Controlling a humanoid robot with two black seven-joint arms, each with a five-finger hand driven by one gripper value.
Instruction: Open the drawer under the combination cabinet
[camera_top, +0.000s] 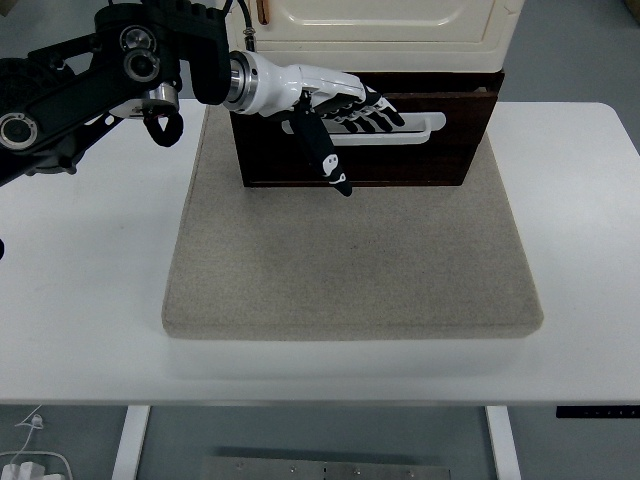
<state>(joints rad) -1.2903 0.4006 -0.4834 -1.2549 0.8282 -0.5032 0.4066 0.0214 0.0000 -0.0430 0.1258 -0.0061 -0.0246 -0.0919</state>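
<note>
Drawer (400, 150) sits slightly open at the cabinet's (385, 25) base, on the mat (350, 270). Left hand (340, 105) lays its fingers (375, 112) over the white handle (420, 128), thumb hanging free. Rigid, probably stiff-sliding wood; grip the handle's middle

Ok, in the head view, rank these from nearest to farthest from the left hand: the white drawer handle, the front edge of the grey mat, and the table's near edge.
1. Drawer handle: on the dark drawer front, with the left hand fingers on it.
2. Grey mat front edge: well below the hand, toward the robot.
3. Table near edge: farthest, at the picture's bottom.
</note>
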